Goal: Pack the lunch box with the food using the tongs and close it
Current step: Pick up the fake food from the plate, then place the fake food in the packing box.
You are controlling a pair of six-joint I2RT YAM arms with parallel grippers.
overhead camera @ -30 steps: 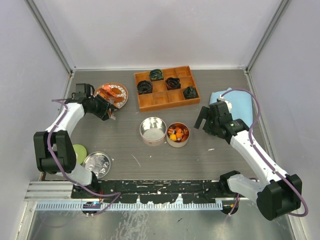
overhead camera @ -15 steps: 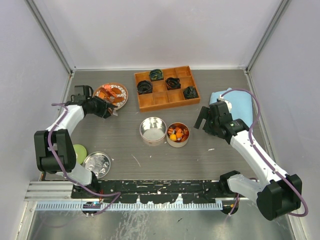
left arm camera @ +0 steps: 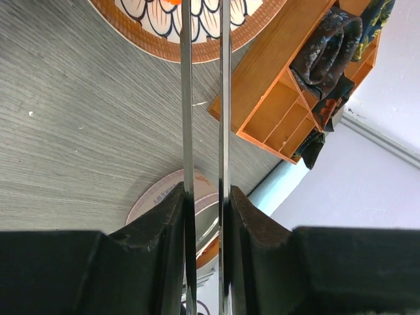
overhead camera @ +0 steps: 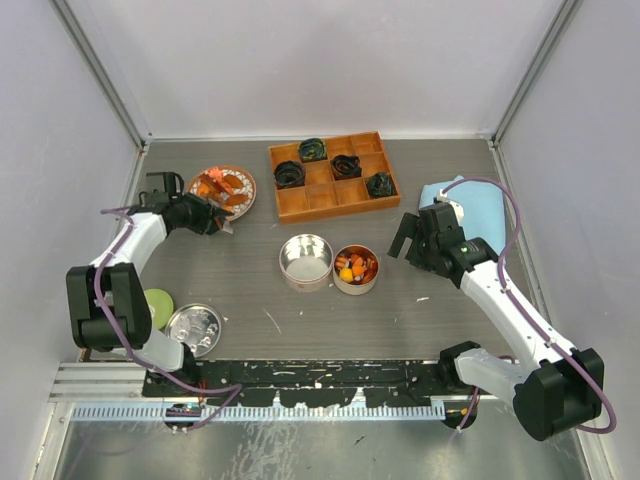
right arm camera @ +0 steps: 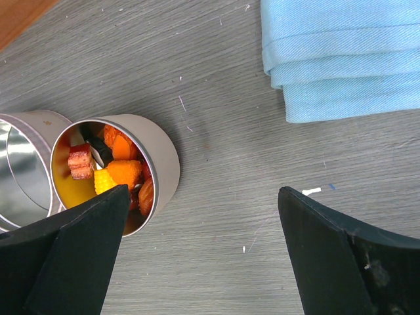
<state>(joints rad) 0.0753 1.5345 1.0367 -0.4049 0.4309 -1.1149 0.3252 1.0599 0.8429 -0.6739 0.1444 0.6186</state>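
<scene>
Top external view: two tins, one plate; left pincer pinches the tongs, right pincer spread.

Nothing here can be read as a word, number, brand or sign. The only lettering in view is a short line of faint grey print on the pale face of the round silver metal tin, low in the left wrist view. It is too small and blurred to make out.
</scene>
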